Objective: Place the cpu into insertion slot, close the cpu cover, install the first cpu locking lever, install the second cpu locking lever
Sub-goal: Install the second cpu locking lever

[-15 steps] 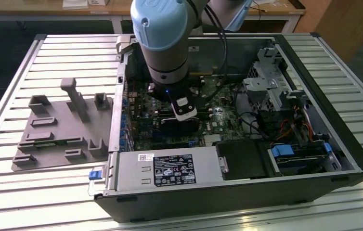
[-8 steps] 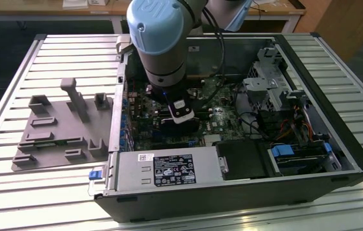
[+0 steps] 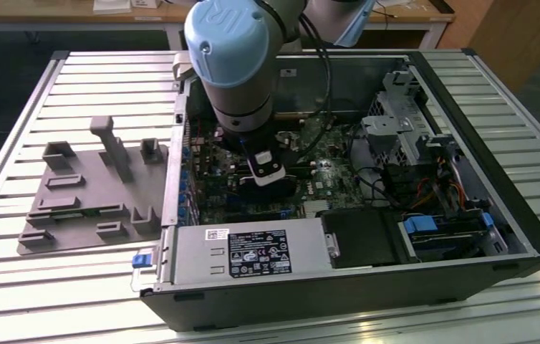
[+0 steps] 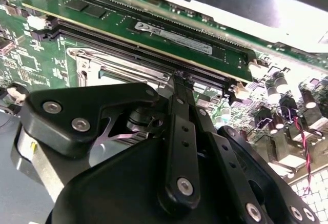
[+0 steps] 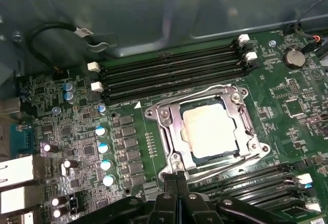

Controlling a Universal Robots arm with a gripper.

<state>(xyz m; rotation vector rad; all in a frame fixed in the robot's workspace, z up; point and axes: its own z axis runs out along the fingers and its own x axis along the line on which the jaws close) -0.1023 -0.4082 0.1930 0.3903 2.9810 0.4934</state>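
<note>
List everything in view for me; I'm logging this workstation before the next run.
Computer case: one, black, open on the slatted table.
Motherboard: one, green, inside the case.
cpu: one, silvery, seated in the socket.
cpu cover: one, silvery frame, closed around the cpu.
Power supply: one, grey, at the case's near edge.
Fixture plate: one, grey, on the table at the exterior view's left.
Arm: one, blue-grey, reaching into the case.
gripper: one, black, fingers together beside the socket.
</note>
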